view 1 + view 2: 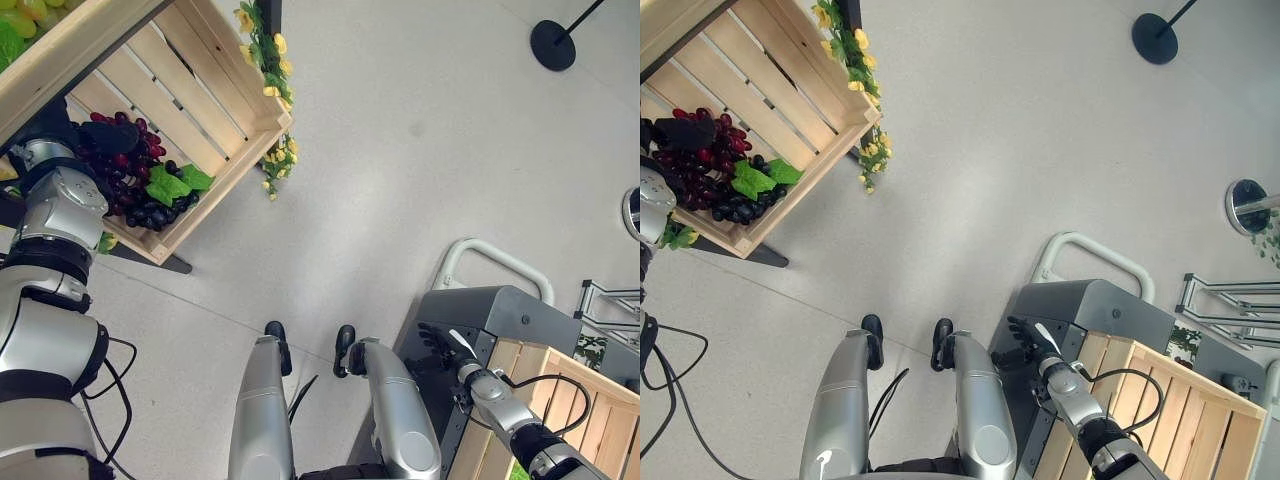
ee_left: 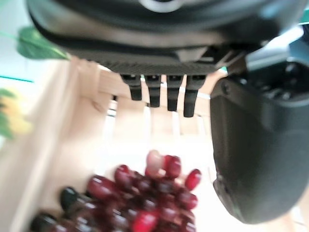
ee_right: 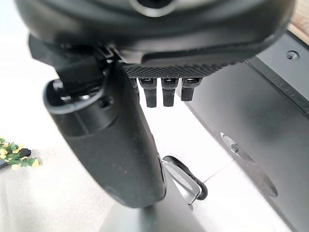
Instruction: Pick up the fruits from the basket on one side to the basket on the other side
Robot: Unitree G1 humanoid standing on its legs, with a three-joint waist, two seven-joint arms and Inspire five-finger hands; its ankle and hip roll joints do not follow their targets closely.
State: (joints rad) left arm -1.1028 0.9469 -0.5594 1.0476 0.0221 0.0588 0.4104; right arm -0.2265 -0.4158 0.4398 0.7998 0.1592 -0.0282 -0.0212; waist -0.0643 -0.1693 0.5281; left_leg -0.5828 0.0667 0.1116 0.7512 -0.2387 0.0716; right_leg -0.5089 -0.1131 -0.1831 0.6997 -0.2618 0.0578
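Observation:
A slatted wooden crate (image 1: 215,180) at the upper left holds bunches of red grapes (image 1: 128,160) and dark grapes (image 1: 155,212) with green leaves (image 1: 170,186). My left hand (image 1: 108,135) hovers over the red grapes (image 2: 154,193) inside that crate, open, with its fingers (image 2: 159,92) straight, its thumb (image 2: 256,159) apart from them, and nothing held. My right hand (image 1: 1028,338) is open and holds nothing. It sits above the grey cart (image 1: 1090,305), beside a second wooden crate (image 1: 1180,410) at the lower right. That hand's thumb (image 3: 116,145) stands apart from its fingers (image 3: 164,92).
Another wooden crate (image 1: 60,45) with green fruit (image 1: 20,18) stands above the grape crate. Yellow flowers (image 1: 272,70) hang on the crate's corner. The cart has a white handle (image 1: 490,255). A black stand base (image 1: 552,45) and metal stands (image 1: 1245,205) are at the far right.

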